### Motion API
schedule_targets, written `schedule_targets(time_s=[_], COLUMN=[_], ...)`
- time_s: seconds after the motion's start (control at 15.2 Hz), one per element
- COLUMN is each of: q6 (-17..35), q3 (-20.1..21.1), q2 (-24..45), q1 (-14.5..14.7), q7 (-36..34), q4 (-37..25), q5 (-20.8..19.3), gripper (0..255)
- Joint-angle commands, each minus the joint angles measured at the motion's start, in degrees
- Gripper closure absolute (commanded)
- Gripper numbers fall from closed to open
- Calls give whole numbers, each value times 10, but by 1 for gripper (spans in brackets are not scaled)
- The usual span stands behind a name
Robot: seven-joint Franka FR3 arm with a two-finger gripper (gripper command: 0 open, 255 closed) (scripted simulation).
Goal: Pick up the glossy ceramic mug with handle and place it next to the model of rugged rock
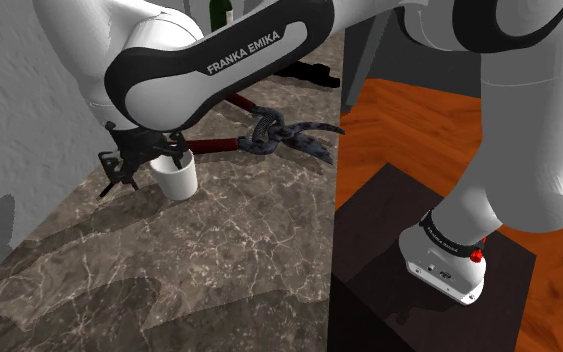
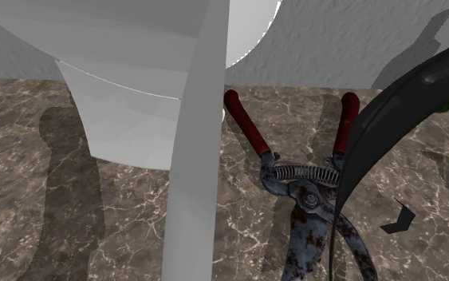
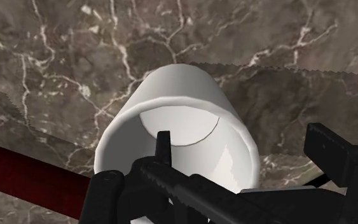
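marble-patterned counter (image 1: 219, 270), brown with pale veins, is running along a grey wall (image 1: 29, 90), and an orange wooden floor (image 1: 409, 120) is showing beyond its edge. the dark stand (image 1: 389, 250) is sitting on that floor.

placement: i am watching the white mug (image 1: 179, 182) standing upright on the counter with its mouth up. it is just beside the rusty pruning shears (image 1: 284, 135), whose red grips are pointing toward the wall. standing like this, the mug is offering its rim freely from above. i am judging that to be why the arm (image 1: 219, 60) is hanging over it with the hand pointing down, and not meeting it from the side. i cannot make out the handle, so the rim is looking like the only sure purchase.

pincer (image 3: 244, 143): it is standing wide open and straddling one side of the mug's wall. one finger (image 3: 163, 149) is dipping inside the mouth, while the other is hanging outside the wall, apart from it with bare counter showing between. neither is pressing on the mug as far as i am seeing, so nothing is being held.

step in hand, as i am judging it: closing on the rim. lifting the mug and setting it beside the rock model are not yet begun. with the shears lying so near, a skewed lift is risking a knock against the grips.
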State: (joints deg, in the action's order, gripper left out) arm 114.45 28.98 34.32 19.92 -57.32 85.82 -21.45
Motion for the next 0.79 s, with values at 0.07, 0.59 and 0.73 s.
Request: schedule_targets(time_s=[0.07,0.59,0.73], q6=[0,0,0], q3=[0,0,0], q2=[0,0,0], q1=[0,0,0], q7=[0,0,0], q4=[0,0,0], q5=[0,0,0], gripper=[0,255,255])
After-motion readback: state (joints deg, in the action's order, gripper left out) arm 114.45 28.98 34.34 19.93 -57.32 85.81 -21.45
